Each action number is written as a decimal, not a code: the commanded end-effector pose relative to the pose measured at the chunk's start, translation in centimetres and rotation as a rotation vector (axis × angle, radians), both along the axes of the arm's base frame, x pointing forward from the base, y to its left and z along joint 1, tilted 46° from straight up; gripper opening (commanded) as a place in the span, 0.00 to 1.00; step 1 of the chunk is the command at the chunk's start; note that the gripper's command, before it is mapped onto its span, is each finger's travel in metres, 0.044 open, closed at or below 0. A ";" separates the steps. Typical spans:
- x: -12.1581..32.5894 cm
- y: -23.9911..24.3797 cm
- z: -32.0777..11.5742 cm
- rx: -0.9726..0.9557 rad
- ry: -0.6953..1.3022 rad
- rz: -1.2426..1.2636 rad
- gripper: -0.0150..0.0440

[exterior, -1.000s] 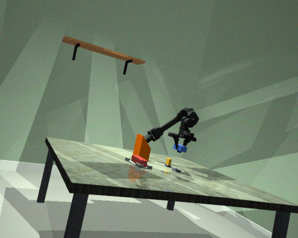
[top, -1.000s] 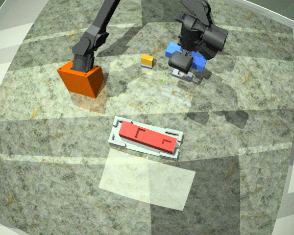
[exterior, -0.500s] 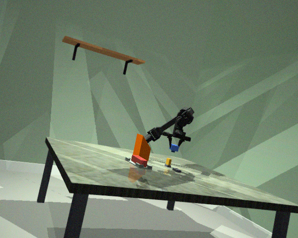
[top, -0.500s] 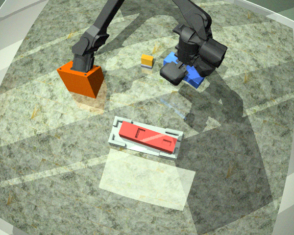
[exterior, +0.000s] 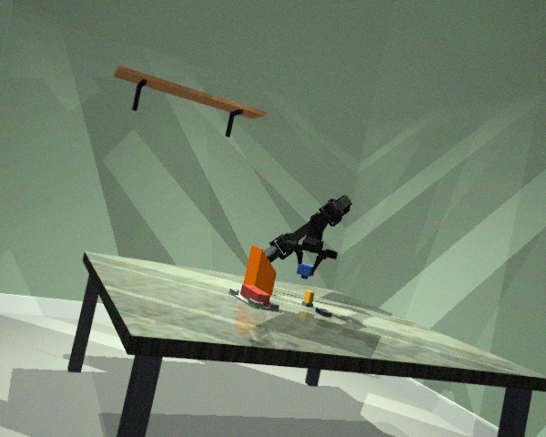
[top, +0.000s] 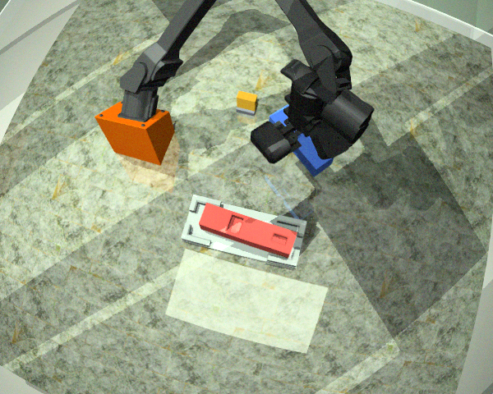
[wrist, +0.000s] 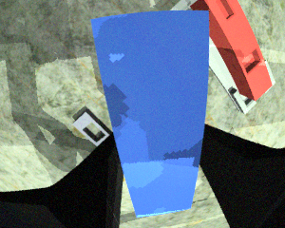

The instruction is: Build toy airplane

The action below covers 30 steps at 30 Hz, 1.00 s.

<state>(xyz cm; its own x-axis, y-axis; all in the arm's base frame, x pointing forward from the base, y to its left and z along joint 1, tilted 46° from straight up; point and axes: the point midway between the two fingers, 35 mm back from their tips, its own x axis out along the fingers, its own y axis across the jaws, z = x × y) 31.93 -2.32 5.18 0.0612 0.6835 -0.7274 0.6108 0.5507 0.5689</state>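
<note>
One gripper [top: 301, 129] [exterior: 306, 269] [wrist: 154, 129], black, its two fingers clamped on the blue wing. One wing [top: 314, 158] [exterior: 305, 269] [wrist: 157, 90], blue, held above the table [top: 68, 296] [exterior: 264, 350], apart from the red body. One airplane body [top: 255, 231] [exterior: 255, 295] [wrist: 242, 47], red, lying in the cradle, two sockets in its top, both unfilled. One cradle [top: 200, 242] [exterior: 273, 308] [wrist: 241, 105], pale. One tail fin [top: 246, 100] [exterior: 308, 297], yellow, upright in a small grey holder [top: 245, 112] [exterior: 307, 304], well apart from the cradle. One further holder [exterior: 323, 311] [wrist: 83, 123], slotted, on the table. One orange block [top: 138, 142] [exterior: 260, 272], under the arm's foot. One wall shelf [exterior: 188, 93], brown, on two black brackets.
</note>
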 end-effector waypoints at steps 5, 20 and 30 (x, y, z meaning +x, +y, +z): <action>-0.6 -1.6 -2.2 0.003 0.101 -0.100 0.25; -2.2 -4.2 -6.0 0.019 0.276 -0.285 0.25; -3.7 -5.7 -8.6 0.033 0.400 -0.414 0.25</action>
